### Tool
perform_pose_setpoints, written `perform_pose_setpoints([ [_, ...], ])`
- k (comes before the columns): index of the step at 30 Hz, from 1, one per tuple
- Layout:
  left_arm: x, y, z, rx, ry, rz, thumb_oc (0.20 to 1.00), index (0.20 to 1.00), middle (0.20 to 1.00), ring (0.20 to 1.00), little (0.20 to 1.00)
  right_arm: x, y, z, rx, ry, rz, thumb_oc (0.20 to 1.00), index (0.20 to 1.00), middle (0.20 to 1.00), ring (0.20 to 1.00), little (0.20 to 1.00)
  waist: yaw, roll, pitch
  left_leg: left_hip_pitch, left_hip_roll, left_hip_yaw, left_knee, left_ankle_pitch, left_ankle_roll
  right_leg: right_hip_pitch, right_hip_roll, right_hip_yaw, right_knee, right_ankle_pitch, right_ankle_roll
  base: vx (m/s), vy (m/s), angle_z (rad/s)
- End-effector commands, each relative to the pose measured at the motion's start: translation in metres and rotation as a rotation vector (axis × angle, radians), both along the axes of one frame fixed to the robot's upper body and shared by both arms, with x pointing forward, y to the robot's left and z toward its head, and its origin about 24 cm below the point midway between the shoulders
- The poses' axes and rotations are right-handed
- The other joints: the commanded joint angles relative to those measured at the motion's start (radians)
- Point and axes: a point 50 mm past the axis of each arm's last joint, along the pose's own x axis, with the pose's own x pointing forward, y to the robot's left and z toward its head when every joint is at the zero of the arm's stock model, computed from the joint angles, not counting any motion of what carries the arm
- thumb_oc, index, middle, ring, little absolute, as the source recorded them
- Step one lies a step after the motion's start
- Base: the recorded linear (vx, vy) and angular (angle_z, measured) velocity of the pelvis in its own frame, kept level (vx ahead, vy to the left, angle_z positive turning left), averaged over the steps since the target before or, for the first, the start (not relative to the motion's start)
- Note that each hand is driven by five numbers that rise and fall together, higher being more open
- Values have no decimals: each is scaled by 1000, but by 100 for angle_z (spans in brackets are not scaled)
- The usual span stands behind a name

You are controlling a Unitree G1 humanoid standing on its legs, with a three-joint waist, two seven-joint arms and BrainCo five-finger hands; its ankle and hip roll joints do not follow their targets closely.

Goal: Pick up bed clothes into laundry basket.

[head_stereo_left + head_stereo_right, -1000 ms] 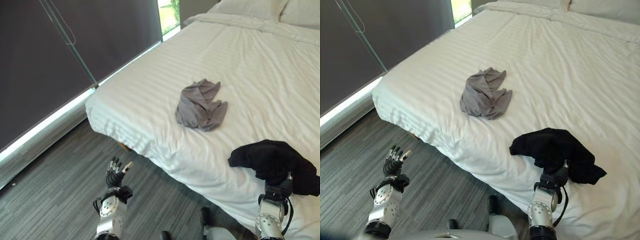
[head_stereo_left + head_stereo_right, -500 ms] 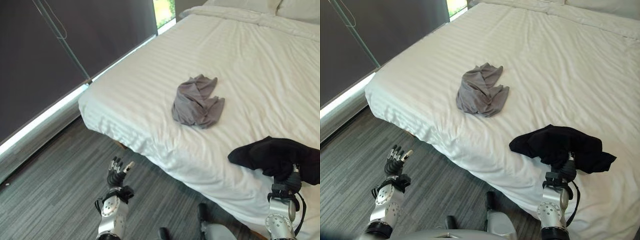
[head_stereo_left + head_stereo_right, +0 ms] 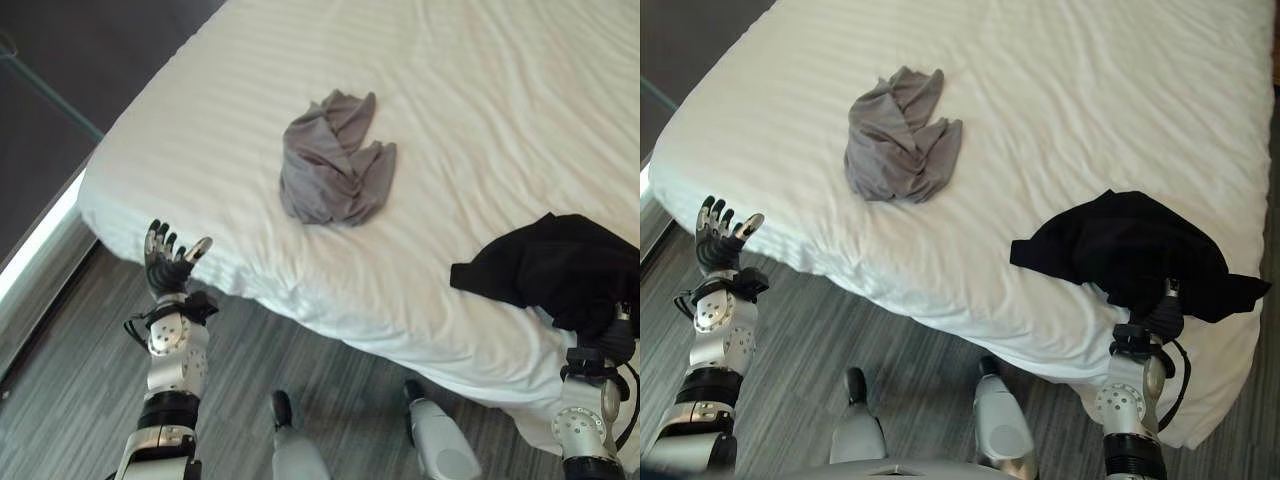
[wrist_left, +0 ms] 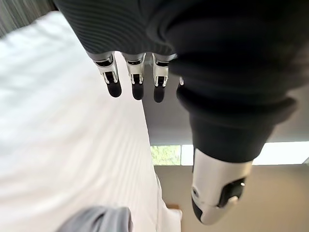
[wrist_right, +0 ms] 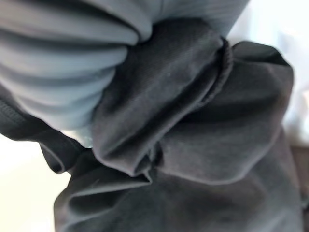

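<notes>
The left hand (image 3: 168, 262), off the bed's (image 3: 480, 120) near corner, has silver fingers with dark tips and a dark ribbed cover over its back and wrist. The left forearm (image 3: 170, 345) is silver-grey with round housings and black bands. The right hand (image 5: 58, 63) wears the same ribbed cover above a silver-grey right forearm (image 3: 582, 430).

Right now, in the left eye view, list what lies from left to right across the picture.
left hand → grey garment on the white bed → black garment, draped over the right hand
</notes>
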Motion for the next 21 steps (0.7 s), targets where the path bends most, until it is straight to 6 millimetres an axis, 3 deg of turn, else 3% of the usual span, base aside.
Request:
perform_pose_setpoints([
  [1,1,19,34,63,-122,41,1000,1000,1000,1000,1000,14,17,29,-53,-152,32,200,200,200,200,200,14,-57,-41,-30,-42,3,64,45,-29,124,-156,-4,-145,50,75,156,569,-44],
  [3,15,15,72,180,-190,5,1000,1000,1000,1000,1000,29,42,32,-9,-183,118,200,200,200,200,200,17,-48,-21,-53,-117,43,86,5,14,63,-212,16,-119,171,109,103,579,-31],
  [5,16,17,81,205,-207,11,1000,1000,1000,1000,1000,33,47,35,-14,-188,139,200,200,200,200,200,23,-47,-13,-41,-133,64,73,-4,27,32,-223,13,-96,207,107,13,390,-45],
  [6,20,22,100,283,-215,14,1000,1000,1000,1000,1000,37,56,34,2,-196,172,200,200,200,200,200,35,-38,8,-18,-153,100,52,-13,45,-3,-257,-94,-47,269,99,-7,372,-80],
  [7,21,22,101,284,-216,14,1000,1000,1000,1000,1000,38,56,34,3,-197,172,200,200,200,200,200,36,-39,8,-21,-153,100,51,-8,45,-5,-256,-94,-50,274,99,-5,427,-82],
  [8,23,29,122,418,-203,27,1000,1000,1000,1000,1000,37,61,29,-12,-170,213,200,200,200,200,200,28,-24,16,3,-170,127,19,-17,55,-26,-260,-197,11,251,90,9,296,-56],
  [10,26,38,146,541,-192,46,1000,1000,1000,1000,1000,37,61,27,-15,-167,235,200,200,200,200,200,11,-23,15,30,-178,160,-20,-1,50,-64,-168,-203,-18,194,92,35,288,-39],
  [11,30,43,159,588,-172,71,1000,1000,1000,1000,1000,39,62,27,-16,-172,245,200,200,200,200,200,13,-32,21,36,-184,173,-34,1,46,-70,-146,-227,-61,182,90,42,108,-40],
  [13,33,51,184,747,-112,138,1000,1000,1000,1000,1000,36,62,21,-17,-148,250,200,200,200,200,200,30,-37,18,42,-197,191,-39,-3,44,-29,-174,-305,-147,209,102,34,14,-22],
  [14,34,50,186,750,-114,137,1000,1000,1000,1000,1000,36,61,21,-14,-150,248,200,200,200,200,200,31,-39,21,43,-197,188,-38,-3,44,-24,-175,-308,-153,212,102,18,-44,-5],
  [16,39,54,216,992,-34,219,1000,1000,1000,1000,1000,38,62,22,-40,-148,276,200,200,200,200,200,33,-40,18,30,-193,193,-47,9,35,-4,-146,-283,-220,236,114,7,-29,4],
  [17,39,53,216,992,-35,219,1000,1000,1000,1000,1000,38,62,22,-39,-148,275,200,200,200,200,200,34,-41,18,30,-193,193,-47,9,35,-4,-146,-283,-220,236,114,-3,-3,27],
  [19,41,51,235,1085,-16,230,1000,1000,1000,1000,1000,42,64,30,-70,-175,310,200,200,200,200,200,31,-41,15,18,-190,198,-53,18,30,-12,-140,-264,-241,271,122,7,-33,-11],
  [21,44,56,248,1079,10,260,1000,1000,1000,1000,1000,40,68,23,-66,-154,345,200,200,200,200,200,30,-36,9,17,-181,203,-53,26,24,-5,-134,-266,-271,271,119,43,-46,-23],
])
